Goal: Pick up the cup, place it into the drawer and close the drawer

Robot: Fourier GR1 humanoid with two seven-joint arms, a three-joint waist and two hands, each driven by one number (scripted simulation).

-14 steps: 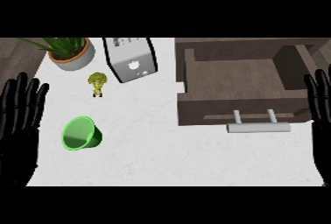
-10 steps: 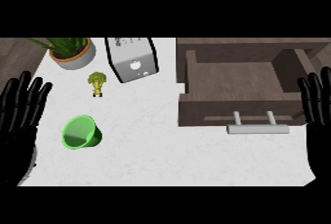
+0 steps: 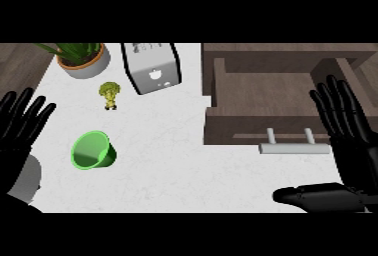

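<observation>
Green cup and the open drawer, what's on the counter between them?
Nothing: the head view shows bare white counter between the green cup and the drawer. The toaster and broccoli sit farther back.

Inspection of my view finds no legible text, number or label. A white apple-shaped mark and a smaller pale mark stand on the front face of the grey appliance (image 3: 153, 67) at the back of the worktop (image 3: 192, 175); I cannot read either as a letter. The green cup (image 3: 92, 150) and the drawer (image 3: 236, 127) show no lettering.
</observation>
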